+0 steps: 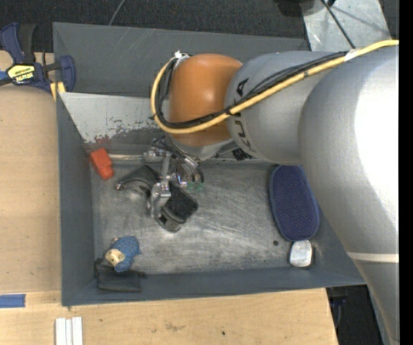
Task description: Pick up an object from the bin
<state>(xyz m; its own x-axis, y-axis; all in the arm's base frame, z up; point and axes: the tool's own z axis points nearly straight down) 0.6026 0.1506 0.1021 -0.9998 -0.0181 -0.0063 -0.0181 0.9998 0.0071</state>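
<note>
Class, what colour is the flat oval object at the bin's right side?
The oval object is dark blue; the camera view shows it best.

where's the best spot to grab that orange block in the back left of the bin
Probably mid-length on the orange block, coming straight down and closing across its narrow width. It lies flat as a short bar, apart from other things, and the bin wall beside it stands too close for a sideways approach.

Item: small black finger pad of the robot's gripper, matte, roughly squarish, tilted over the scratched grey floor of the bin (228, 228), slightly left of frame centre, apart from the walls.
</note>
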